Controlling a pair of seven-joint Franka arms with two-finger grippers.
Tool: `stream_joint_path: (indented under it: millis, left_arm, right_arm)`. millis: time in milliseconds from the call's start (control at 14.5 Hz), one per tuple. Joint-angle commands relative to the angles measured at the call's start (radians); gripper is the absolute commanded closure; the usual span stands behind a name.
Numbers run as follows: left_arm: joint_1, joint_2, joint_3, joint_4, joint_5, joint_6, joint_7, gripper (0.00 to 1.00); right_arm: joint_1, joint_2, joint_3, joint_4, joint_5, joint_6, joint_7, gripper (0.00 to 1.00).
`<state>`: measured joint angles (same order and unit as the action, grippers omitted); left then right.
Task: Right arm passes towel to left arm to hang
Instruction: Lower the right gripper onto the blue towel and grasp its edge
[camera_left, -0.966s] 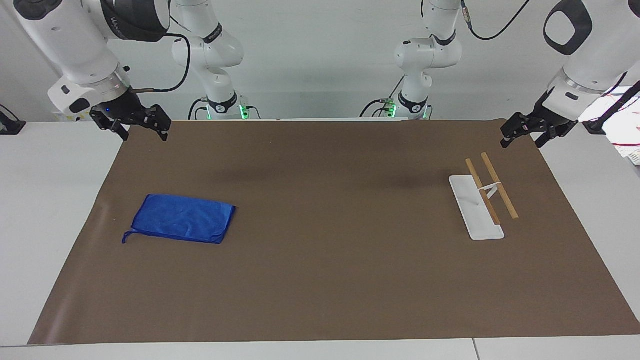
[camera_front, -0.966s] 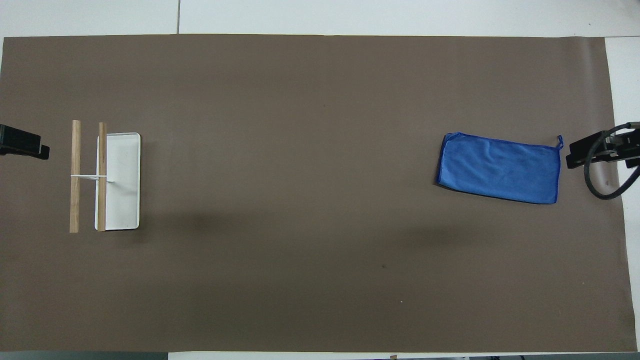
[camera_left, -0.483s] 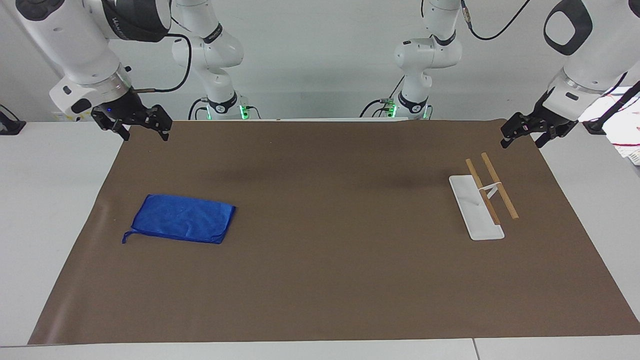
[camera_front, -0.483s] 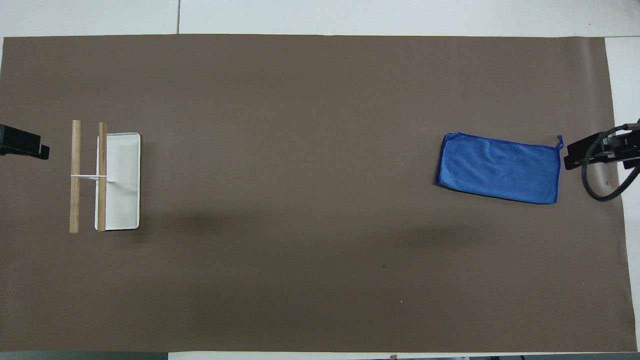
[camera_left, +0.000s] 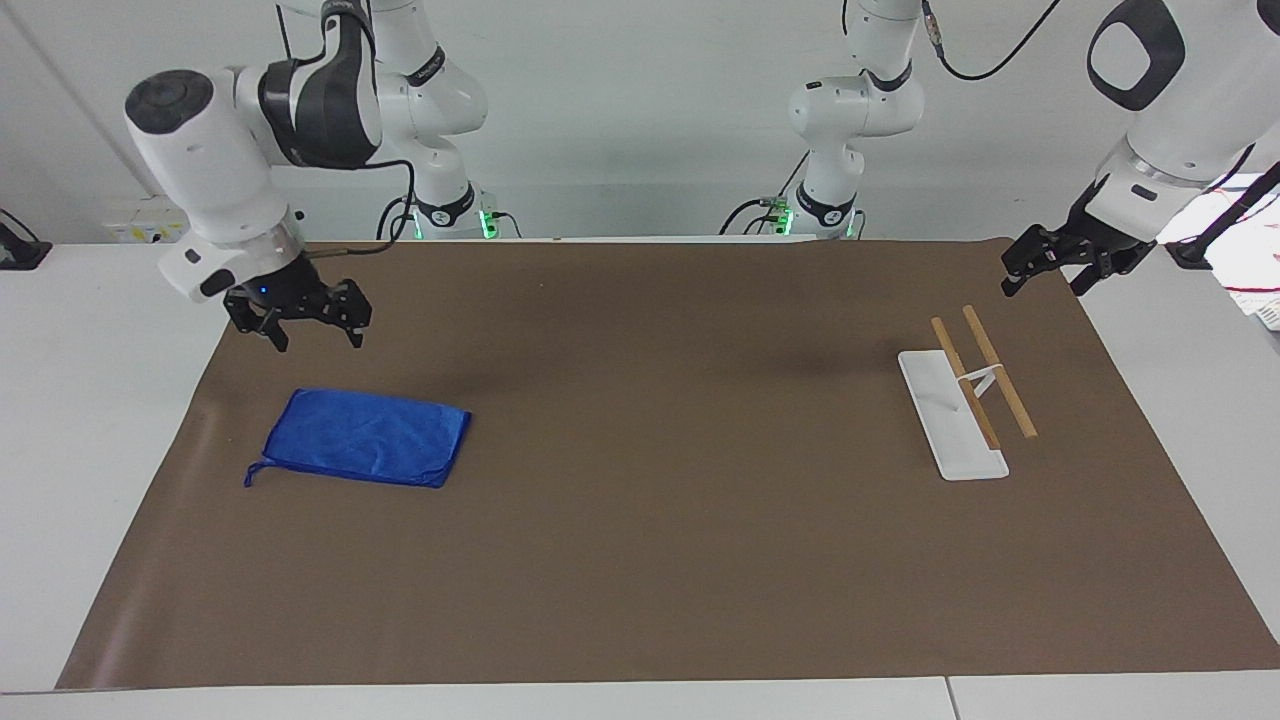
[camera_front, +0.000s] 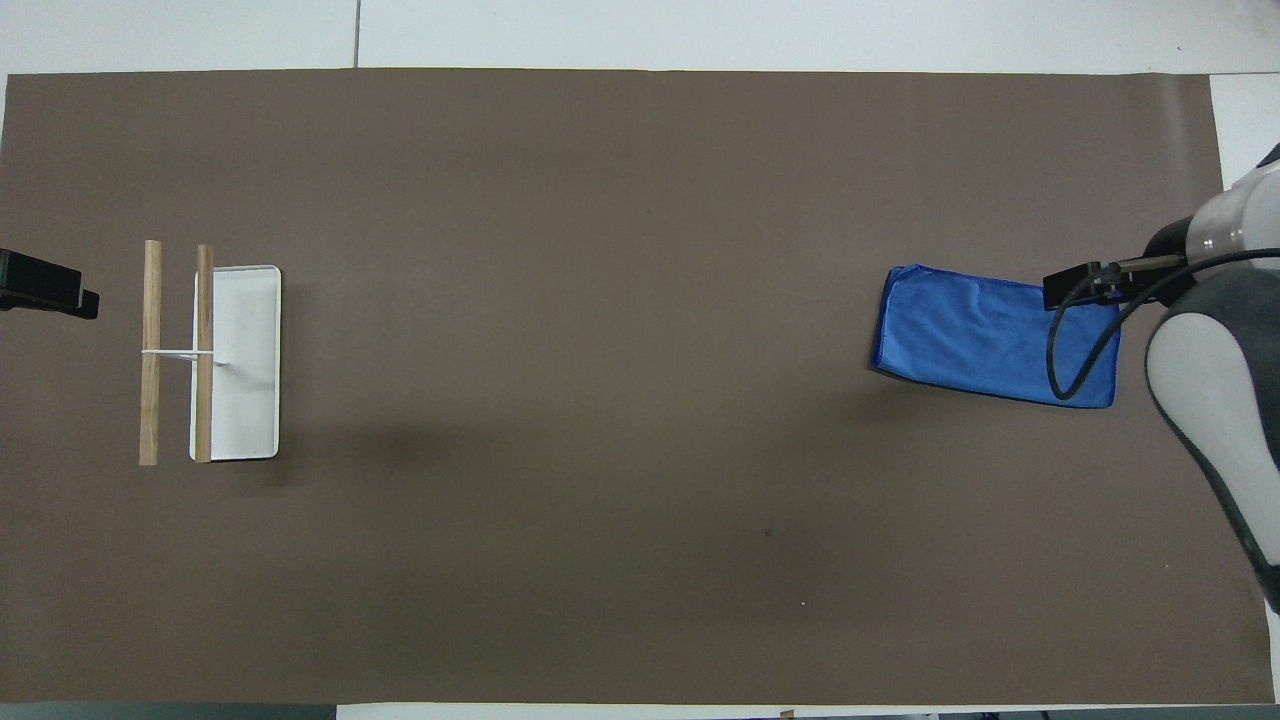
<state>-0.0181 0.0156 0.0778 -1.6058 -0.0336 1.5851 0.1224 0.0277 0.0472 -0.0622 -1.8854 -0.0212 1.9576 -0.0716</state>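
Observation:
The blue towel (camera_left: 365, 437) lies flat and folded on the brown mat toward the right arm's end, its thin loop (camera_left: 254, 476) at one corner. It also shows in the overhead view (camera_front: 975, 335). My right gripper (camera_left: 317, 338) is open and empty, up in the air over the towel's end by the loop. In the overhead view it (camera_front: 1078, 285) covers that corner. My left gripper (camera_left: 1043, 286) is open and empty, waiting over the mat's side edge by the rack; only its tip (camera_front: 48, 290) shows from above.
A towel rack (camera_left: 960, 410) with a white base and two wooden bars (camera_left: 995, 370) stands toward the left arm's end (camera_front: 240, 400). The brown mat (camera_left: 680, 520) covers the table. Two smaller white arms with green-lit bases stand at the robots' edge.
The right arm has swung from the mat's side edge out and down, so its open gripper now hangs over the towel's loop end. The left arm and the towel have not moved.

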Motion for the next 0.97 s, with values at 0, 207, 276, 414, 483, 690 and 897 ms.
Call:
stream_joint_path:
  millis: [0,207,276,414,483,690,897]
  left_arm:
    - [0.0,-0.009,-0.003,-0.013,0.015,0.007,-0.012,0.0]
    - [0.0,-0.009,-0.003,-0.013,0.015,0.007,-0.012,0.0]
    - [0.0,-0.009,-0.003,-0.013,0.015,0.007,-0.012,0.0]
    - [0.0,-0.009,-0.003,-0.013,0.015,0.007,-0.012,0.0]
    - [0.0,-0.009,-0.003,-0.013,0.015,0.007,-0.01,0.0]
    - [0.0,-0.009,-0.003,-0.013,0.015,0.007,-0.012,0.0]
    - [0.0,-0.009,-0.003,-0.013,0.015,0.007,-0.012,0.0]
  right_arm:
    - [-0.011,0.106,0.002,-0.043,0.007,0.149,-0.013,0.0]
    - [-0.029,0.169,0.002,-0.077,0.007,0.198,0.025,0.0]
    - [-0.032,0.18,0.002,-0.078,0.009,0.199,0.027,0.0]
    - [-0.031,0.209,0.004,-0.081,0.009,0.199,0.039,0.0]
    - [-0.031,0.218,0.004,-0.086,0.009,0.199,0.055,0.0]
    - [-0.028,0.218,0.004,-0.138,0.015,0.234,0.056,0.0]
    - [-0.029,0.217,0.002,-0.184,0.015,0.288,0.05,0.0]
